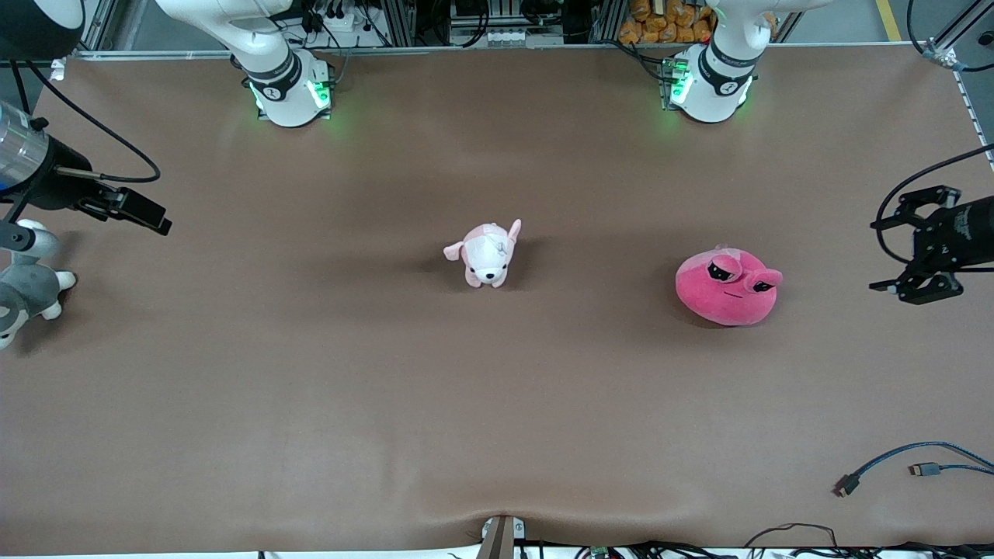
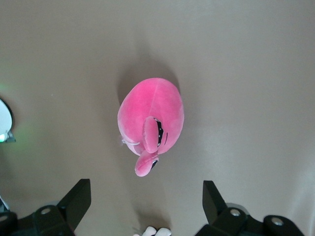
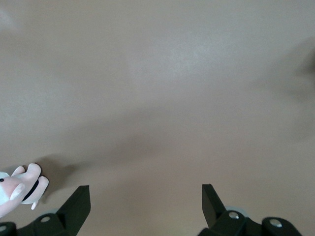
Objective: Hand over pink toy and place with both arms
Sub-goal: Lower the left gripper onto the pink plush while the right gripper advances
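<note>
Pink toy (image 1: 728, 286) sits on the brown table (image 1: 311, 404), toward the left arm's end, free of both grippers. Its two bulging black eyes face the front camera. In the left wrist view the toy (image 2: 150, 123) lies on bare tabletop ahead of the fingertips (image 2: 78, 196), nothing touching it.

Left gripper (image 1: 912, 252) hovers over the table at about 3 o'clock from the toy, well apart from it, near the table's edge. Fingers spread wide, released, holding nothing.

Pale pink-and-white puppy (image 1: 488, 253) stands near the table's centre, roughly 9 o'clock from the toy and a little farther from the front camera, well apart from it.

Right gripper (image 1: 151, 216) hangs over the right arm's end of the table, about 9 o'clock from the puppy. Its fingers (image 3: 78, 199) stand apart in the right wrist view, released and empty.

Grey-and-white plush animal (image 1: 27, 291) stands at the table's edge below the right gripper. A blue cable (image 1: 908, 460) lies at about 5 o'clock from the toy, near the table's corner.
</note>
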